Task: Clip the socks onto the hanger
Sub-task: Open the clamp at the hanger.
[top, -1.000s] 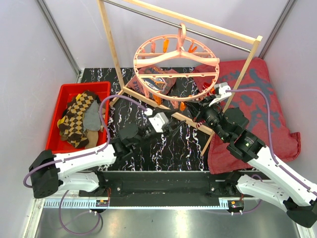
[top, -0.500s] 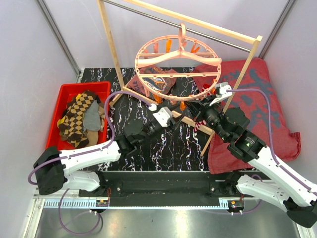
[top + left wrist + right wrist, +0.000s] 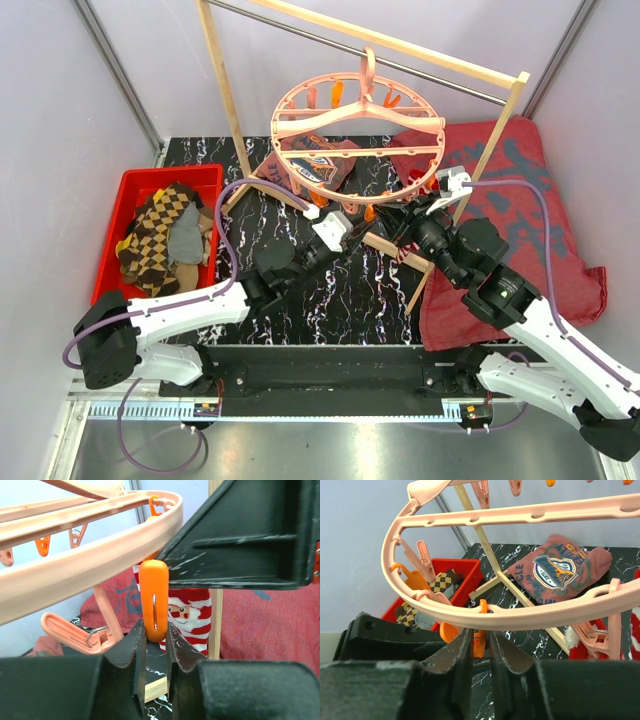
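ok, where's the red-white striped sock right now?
In the left wrist view, the red-white striped sock is just behind the orange plastic clip, below the salmon-pink plastic ring hanger.

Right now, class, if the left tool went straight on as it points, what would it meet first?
The orange clip on the pink hanger, between the tips of the left tool; the striped sock hangs somewhere behind.

Hanger (image 3: 90, 555) moulded in smooth, faintly glossy salmon plastic; orange clip (image 3: 153, 587) in glossy plastic, fitted with a bright metal wire spring (image 3: 154, 612). Rack post (image 3: 215, 630) cut from pale, matt bare wood. Striped sock (image 3: 192, 615) and dark-red cloth (image 3: 270, 625) shown as soft, matt fabric. Worktop (image 3: 330, 300) finished in glossy black marbling. Left tool (image 3: 155, 630) made of matt black plastic.
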Controlling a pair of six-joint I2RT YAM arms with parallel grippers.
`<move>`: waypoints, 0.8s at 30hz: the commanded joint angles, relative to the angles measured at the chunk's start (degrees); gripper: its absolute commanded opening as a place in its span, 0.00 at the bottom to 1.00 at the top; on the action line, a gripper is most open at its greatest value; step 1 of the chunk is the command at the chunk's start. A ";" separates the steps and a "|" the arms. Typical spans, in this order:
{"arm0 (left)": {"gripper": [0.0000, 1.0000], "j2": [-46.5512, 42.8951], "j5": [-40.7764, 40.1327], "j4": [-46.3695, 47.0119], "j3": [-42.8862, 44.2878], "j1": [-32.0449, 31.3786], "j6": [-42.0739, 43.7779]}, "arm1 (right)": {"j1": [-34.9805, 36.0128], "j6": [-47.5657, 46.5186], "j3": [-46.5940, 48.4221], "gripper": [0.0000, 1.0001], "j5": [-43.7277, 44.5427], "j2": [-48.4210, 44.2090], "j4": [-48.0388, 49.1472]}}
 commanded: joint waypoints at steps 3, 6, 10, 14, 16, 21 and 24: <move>0.00 -0.54 -1.65 2.80 1.23 0.15 -3.80 | 0.28 0.36 1.33 0.44 -1.37 -1.82 0.70; 0.00 -0.54 -1.74 2.18 1.23 0.15 -5.12 | 0.36 0.18 1.33 0.52 -1.64 -2.44 0.70; 0.00 -0.54 -1.65 0.96 1.49 0.15 -6.18 | 0.28 -0.08 1.24 0.58 -2.78 -2.53 0.61; 0.00 -0.63 -1.56 -0.72 2.46 0.15 -6.71 | 0.28 -0.44 1.51 0.64 -5.41 -1.65 0.70; 0.00 -0.63 -1.65 -1.33 2.55 0.15 -7.06 | 0.36 -0.70 1.60 0.66 -6.21 -1.47 0.87; 0.00 -0.37 -1.82 -2.13 2.72 0.15 -7.41 | 0.28 -1.66 1.51 0.68 -6.74 -1.91 1.14; 0.00 -0.72 -1.65 -2.56 2.90 0.15 -7.67 | 0.28 -2.02 1.60 0.68 -6.39 -1.38 0.87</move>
